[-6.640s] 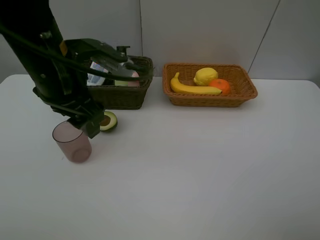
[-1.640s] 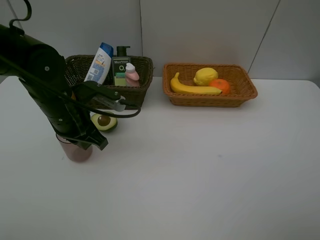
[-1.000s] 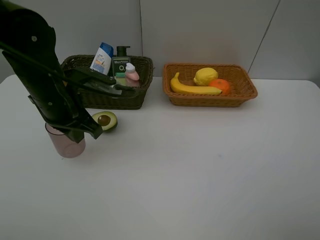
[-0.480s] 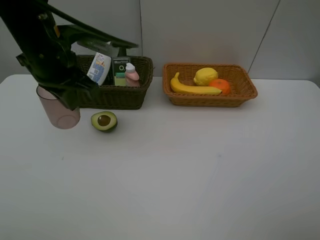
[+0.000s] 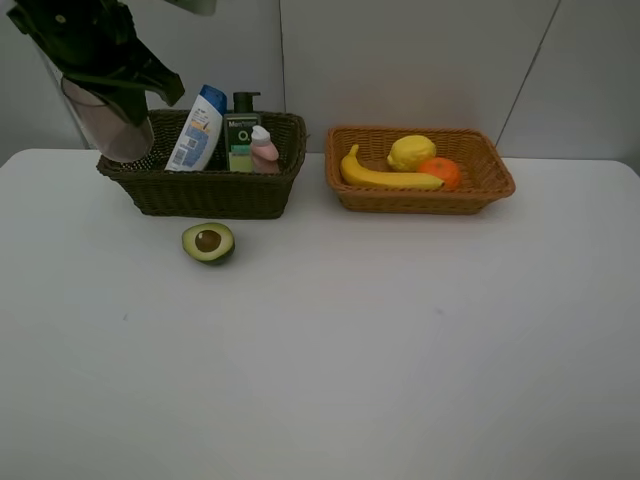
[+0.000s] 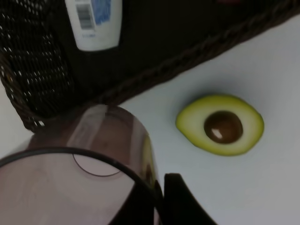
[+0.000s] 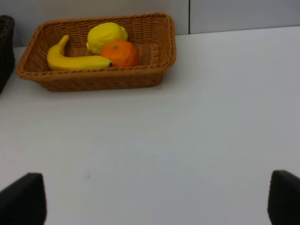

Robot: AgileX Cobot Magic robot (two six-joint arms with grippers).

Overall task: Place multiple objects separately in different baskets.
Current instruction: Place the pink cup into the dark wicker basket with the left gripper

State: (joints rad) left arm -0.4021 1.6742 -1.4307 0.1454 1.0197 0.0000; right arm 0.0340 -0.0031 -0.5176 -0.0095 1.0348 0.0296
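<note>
Above the left end of the dark olive-brown basket (image 5: 205, 190), the left gripper (image 5: 112, 78) holds the translucent mauve cup (image 5: 108, 122) clamped by its rim, mouth up, with one finger inside the wall and one outside. The cup hangs clear of the wicker, its base about level with the basket rim and just left of the white blue-capped bottle (image 5: 197, 128). The governing relation is vertical: the free compartment space appears to lie directly below and slightly right of the cup, so the release probably calls for a short descent along the cup's upright axis. The halved avocado (image 5: 208, 242) lies on the table (image 5: 400, 340) in front of this basket, nearer the left arm. The right gripper (image 7: 154, 201) stands wide and empty, well apart from the orange-tan basket (image 7: 96, 75).
</note>
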